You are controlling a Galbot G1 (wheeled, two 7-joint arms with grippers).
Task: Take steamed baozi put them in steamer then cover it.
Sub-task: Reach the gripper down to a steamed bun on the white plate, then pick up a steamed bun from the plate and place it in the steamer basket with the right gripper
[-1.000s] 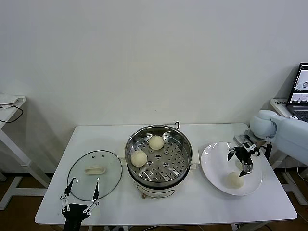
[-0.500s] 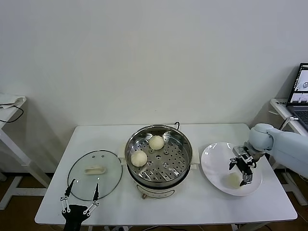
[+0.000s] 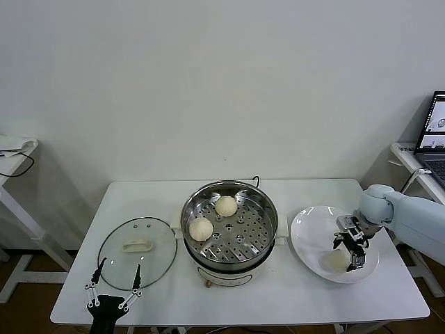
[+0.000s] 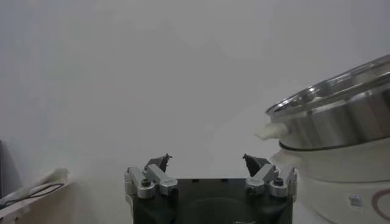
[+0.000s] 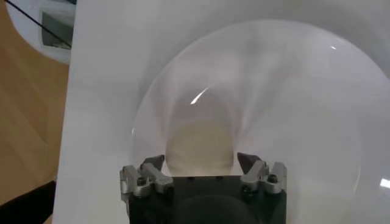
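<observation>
While the right tool point(image 3: 352, 251) stands low over the white plate point(image 3: 306, 240), its fingers sit either side of a steamed baozi point(image 5: 200, 145), one finger point(image 5: 152, 165) at each flank of the bun. From the right wrist view I judge the fingers to be narrowing on the dough, but whether they already press it I cannot tell. The plate seems to hold two buns, this one directly beneath the tool and another hidden behind it.

The main risk is the grip itself. The bun is smooth and soft, and the plate slopes, so fingers that close off-centre could squeeze it out sideways and send it rolling toward the rim. Closing too hard could dent or tear the skin; too gently, and it may slip free on the way to the steamer point(image 3: 229, 226).

The steamer stands well to the left of the right tool, its perforated tray already carrying two baozi point(image 3: 201, 229) near the far-left part. A low carry could knock the bun against the steel rim, and a careless drop could land it on a neighbour.

The left tool point(image 3: 114, 287) hangs parked at the near edge of the tabletop point(image 3: 292, 296), fingers spread wide and holding nothing, just nearer than the glass cover point(image 3: 137, 243), which lies flat on the tabletop beside the steamer.
</observation>
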